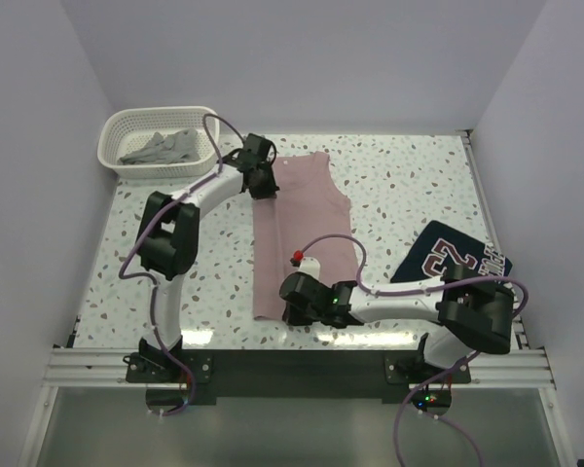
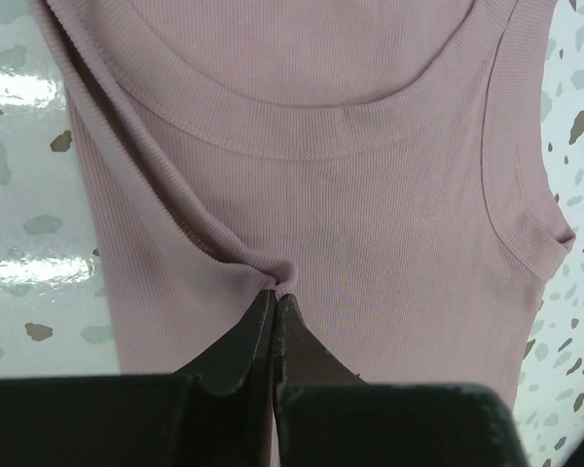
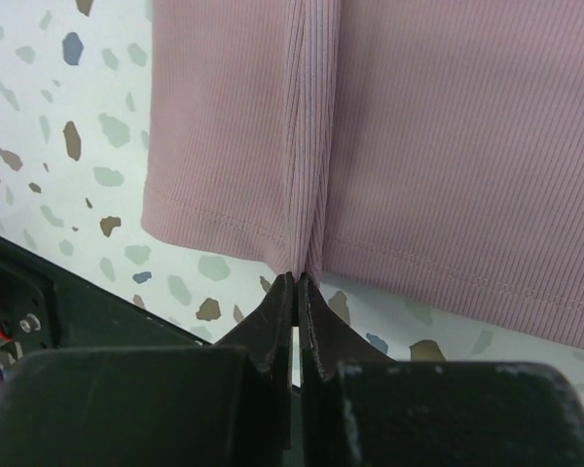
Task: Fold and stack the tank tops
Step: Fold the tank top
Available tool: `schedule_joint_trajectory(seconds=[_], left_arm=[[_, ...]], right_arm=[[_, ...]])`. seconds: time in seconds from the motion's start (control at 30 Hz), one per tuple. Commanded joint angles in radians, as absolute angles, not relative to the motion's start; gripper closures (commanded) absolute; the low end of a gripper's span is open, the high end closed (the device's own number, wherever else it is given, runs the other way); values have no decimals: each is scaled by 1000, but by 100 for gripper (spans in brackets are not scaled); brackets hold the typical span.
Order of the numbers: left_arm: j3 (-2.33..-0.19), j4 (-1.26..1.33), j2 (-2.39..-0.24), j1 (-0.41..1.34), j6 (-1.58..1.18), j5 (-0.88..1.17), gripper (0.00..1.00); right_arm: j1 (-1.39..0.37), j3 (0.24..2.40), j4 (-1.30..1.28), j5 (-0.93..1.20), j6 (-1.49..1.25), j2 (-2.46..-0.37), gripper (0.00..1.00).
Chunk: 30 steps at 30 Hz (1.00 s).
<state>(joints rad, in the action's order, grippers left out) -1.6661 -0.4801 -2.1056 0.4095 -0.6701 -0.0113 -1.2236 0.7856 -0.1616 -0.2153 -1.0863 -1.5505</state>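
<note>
At the left pincer point(image 2: 275, 298): pressed together, pinching a small pucker of the pink top point(image 2: 370, 195) just under the neckline. From the pinch, a taut crease up toward the strap on the left of the wrist view. Round neckline band above, one armhole off to the right. Pale speckled worktop point(image 2: 19, 165) beside the cloth on both sides.

At the right pincer point(image 3: 295, 282): likewise pressed together, gripping the stitched hem of the same top, with a narrow ridge of ribbed cloth rising straight from the tips. Hem close to the worktop's near edge, dark rail point(image 3: 68, 311) just below.

From above: pink top spread lengthwise mid-worktop, neck end far, hem end near. Held at two points, by the left pincer on the left of the chest below the neckline and the right pincer at the near hem. Raised in a lengthwise ridge between the two, left edge straight, right side flaring at the armhole.

Farther out: navy top point(image 1: 448, 255) with white-and-red lettering at the right edge, by the right arm, apart from the pink one. Grey top point(image 1: 161, 148) crumpled inside the white basket point(image 1: 159, 111) at the far left corner.
</note>
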Motion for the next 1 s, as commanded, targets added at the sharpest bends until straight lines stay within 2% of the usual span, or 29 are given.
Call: schedule_joint_trajectory(seconds=[0.0, 0.4, 0.47, 0.5, 0.57, 0.6, 0.8, 0.87, 0.97], left_arm=[[-1712, -468, -2131, 420, -681, -41, 100], [-1707, -449, -2157, 446, -680, -38, 99], [-1706, -443, -2155, 446, -675, -38, 95], [-1707, -437, -2155, 448, -672, -35, 90], [-1707, -431, -2154, 448, -666, -32, 87], [-1707, -422, -2152, 448, -660, -28, 80], [-1698, -362, -2131, 448, -618, -5, 57], [-1697, -350, -2103, 446, -603, -5, 53], [-1671, -336, -2042, 442, -610, -26, 52]], right_arm=[[-1230, 764, -141, -233, -1121, -1506, 100], [-1230, 701, -158, -271, -1150, -1453, 100], [-1230, 698, -181, -293, -1157, -1436, 98], [-1230, 695, -190, -299, -1163, -1430, 93], [-1230, 683, -215, -321, -1178, -1401, 88], [-1232, 677, -221, -330, -1186, -1385, 81], [-1238, 710, -369, -403, -1186, -1319, 64], [-1247, 756, -408, -432, -1171, -1319, 64], [-1255, 817, -439, -465, -1123, -1348, 63]])
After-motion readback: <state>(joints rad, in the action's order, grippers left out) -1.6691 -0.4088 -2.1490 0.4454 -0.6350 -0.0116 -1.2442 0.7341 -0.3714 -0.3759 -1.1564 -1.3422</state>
